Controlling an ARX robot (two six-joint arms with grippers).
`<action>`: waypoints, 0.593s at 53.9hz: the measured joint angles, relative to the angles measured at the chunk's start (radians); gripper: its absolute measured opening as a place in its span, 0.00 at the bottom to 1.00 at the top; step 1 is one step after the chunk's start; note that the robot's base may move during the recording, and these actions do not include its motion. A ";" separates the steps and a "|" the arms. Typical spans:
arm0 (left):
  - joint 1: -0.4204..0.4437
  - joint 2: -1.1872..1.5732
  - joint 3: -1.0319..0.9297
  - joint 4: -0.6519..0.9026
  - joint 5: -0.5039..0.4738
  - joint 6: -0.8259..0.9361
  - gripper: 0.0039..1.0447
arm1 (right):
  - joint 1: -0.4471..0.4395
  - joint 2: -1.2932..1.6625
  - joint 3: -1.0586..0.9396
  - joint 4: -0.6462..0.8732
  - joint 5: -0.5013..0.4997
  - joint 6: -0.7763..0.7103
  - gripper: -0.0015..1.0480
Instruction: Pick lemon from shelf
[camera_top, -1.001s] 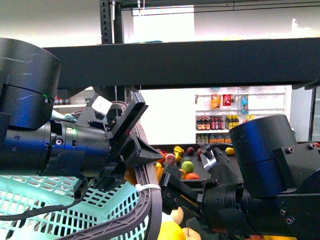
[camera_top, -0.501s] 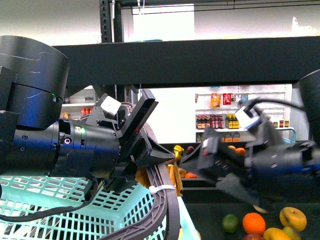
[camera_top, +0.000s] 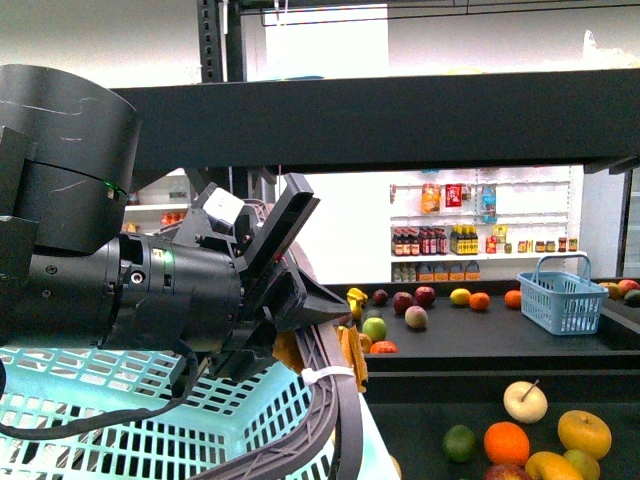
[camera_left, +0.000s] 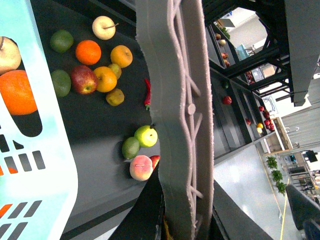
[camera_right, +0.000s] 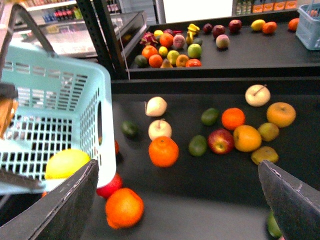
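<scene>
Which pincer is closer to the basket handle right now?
Left. Left pincer is right at the handle; right pincer hangs open over the shelf tray, apart.

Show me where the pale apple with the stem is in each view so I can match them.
Front view: pale apple low on the right, just above the orange.
Left wrist view: pale apple near that orange, on the dark shelf.
Right wrist view: pale apple again near that orange.
Shared landmark: the orange, in all three views.
</scene>
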 joint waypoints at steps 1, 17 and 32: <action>-0.001 0.000 0.000 0.000 0.000 0.000 0.10 | 0.000 -0.045 -0.020 -0.025 0.010 -0.014 0.92; -0.001 0.000 0.000 0.000 0.001 -0.001 0.10 | 0.080 -0.573 -0.188 -0.225 0.235 -0.071 0.74; -0.001 0.000 0.000 0.000 0.000 0.000 0.10 | 0.085 -0.644 -0.317 -0.193 0.241 -0.082 0.26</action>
